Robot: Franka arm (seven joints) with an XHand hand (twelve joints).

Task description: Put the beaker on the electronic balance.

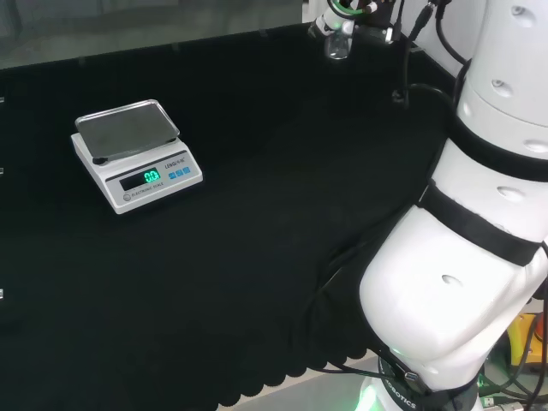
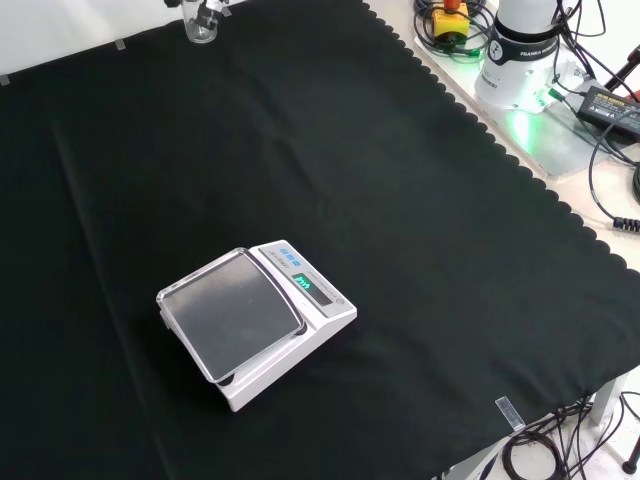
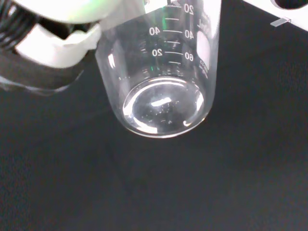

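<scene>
A clear glass beaker (image 3: 163, 72) with printed graduations hangs high above the black cloth, and it looks empty. A white part of the hand (image 3: 62, 43) is curled against its side. In the head view the beaker (image 1: 338, 44) sits under the hand (image 1: 332, 20) at the far edge of the cloth, well right of the balance. In the front view the beaker (image 2: 200, 24) and the hand (image 2: 212, 8) are at the top edge. The white electronic balance (image 1: 137, 154) stands on the cloth with a bare steel pan and a lit green display; in the front view the balance (image 2: 255, 320) is in the lower middle.
The arm's white links (image 1: 467, 248) take up the right of the head view. In the front view the arm's base (image 2: 520, 55), a yellow box with a red button (image 2: 450, 20), cables and a black adapter (image 2: 612, 100) lie beyond the cloth's scalloped edge (image 2: 520, 165).
</scene>
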